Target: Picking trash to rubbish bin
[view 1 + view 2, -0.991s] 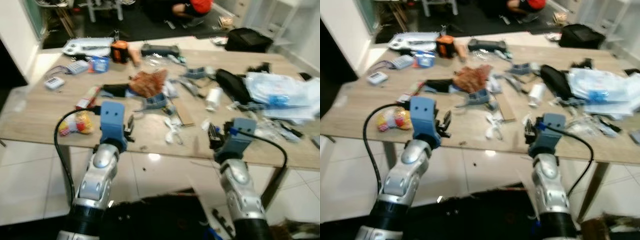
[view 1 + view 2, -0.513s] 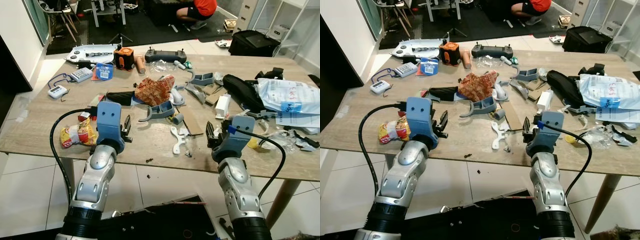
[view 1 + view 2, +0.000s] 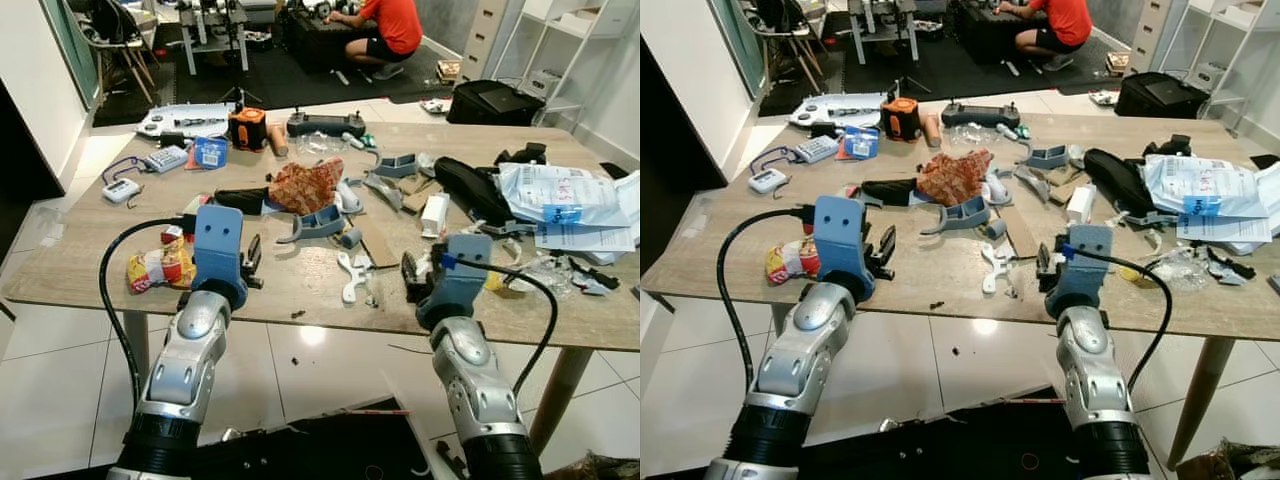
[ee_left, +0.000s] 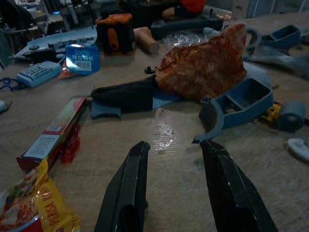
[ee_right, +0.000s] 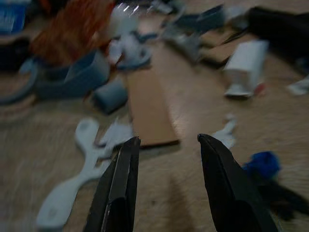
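Both arms fwd at table edge, left pincer fingers apart, right pincer fingers apart, nothing held
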`<state>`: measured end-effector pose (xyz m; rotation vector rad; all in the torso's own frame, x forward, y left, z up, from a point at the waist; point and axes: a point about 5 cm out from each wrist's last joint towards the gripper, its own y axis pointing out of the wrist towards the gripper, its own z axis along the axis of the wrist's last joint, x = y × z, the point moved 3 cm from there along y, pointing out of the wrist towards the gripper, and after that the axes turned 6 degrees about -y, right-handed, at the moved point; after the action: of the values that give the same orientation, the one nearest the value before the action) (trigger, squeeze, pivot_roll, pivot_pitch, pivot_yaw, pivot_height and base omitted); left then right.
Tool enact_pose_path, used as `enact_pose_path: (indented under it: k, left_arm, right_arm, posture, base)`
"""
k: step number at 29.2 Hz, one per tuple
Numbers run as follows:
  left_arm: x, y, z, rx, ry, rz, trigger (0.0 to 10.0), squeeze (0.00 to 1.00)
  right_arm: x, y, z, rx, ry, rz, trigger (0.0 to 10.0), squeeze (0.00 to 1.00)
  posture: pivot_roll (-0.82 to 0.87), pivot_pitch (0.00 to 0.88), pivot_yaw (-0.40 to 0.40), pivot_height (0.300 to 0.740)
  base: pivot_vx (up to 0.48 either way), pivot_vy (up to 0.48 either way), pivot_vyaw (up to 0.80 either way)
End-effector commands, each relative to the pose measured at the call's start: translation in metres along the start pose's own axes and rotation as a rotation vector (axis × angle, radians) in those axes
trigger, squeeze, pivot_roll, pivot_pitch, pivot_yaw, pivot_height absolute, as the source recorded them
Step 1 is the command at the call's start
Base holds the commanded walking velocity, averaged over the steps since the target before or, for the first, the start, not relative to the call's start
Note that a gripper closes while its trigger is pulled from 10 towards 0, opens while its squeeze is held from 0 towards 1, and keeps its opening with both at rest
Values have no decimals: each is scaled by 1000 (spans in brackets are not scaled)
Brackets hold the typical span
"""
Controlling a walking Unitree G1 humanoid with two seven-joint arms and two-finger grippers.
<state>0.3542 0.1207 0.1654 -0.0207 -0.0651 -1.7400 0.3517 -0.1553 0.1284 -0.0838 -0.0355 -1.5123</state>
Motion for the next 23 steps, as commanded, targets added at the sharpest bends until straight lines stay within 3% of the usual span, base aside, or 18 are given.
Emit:
enact_pose_path:
  k: [1,8,13,14,16,17,18,20,21,23]
  left_arm:
    - [-5,-1,-4,-27,29,8,10000,0]
    - [-15,3,-3,-44,85,1,10000,0]
    - [-28,5,-1,-58,128,28,10000,0]
    - [-29,5,0,-58,136,26,10000,0]
    - [-29,5,1,-58,140,24,10000,0]
    - [-28,5,2,-57,148,1,10000,0]
    - [-25,5,2,-57,165,-37,10000,0]
    - [-15,3,2,-51,192,-159,10000,0]
    - [-15,3,2,-51,192,-159,10000,0]
    - [1,-2,4,-39,199,-323,10000,0]
  right_arm:
    - [-5,1,-1,-18,-24,28,10000,0]
    - [-32,19,26,-48,-27,159,10000,0]
    - [-42,30,14,-196,-55,253,10000,0]
    - [-42,32,10,-241,-90,283,10000,90]
    - [-41,34,7,-271,-117,301,10000,90]
    - [-40,36,5,-304,-149,326,10000,302]
    - [-36,39,6,-329,-190,346,10000,388]
    - [-25,46,13,-344,-255,343,10000,353]
    - [-25,46,13,-344,-255,343,10000,353]
    - [-13,53,23,-345,-279,311,10000,329]
  posture:
    - [40,98,41,740]
    - [44,87,31,740]
    - [52,85,27,740]
    - [51,87,29,740]
    - [49,87,28,740]
    - [48,88,28,740]
    - [45,91,29,740]
    - [44,95,30,740]
    - [44,95,30,740]
    - [44,98,29,740]
  base:
    - [0,0,0]
    - [0,0,0]
    - [0,0,0]
    - [0,0,0]
    - [0,0,0]
    - [0,0,0]
    - [0,0,0]
    - [0,0,0]
    - [0,0,0]
    - [0,0,0]
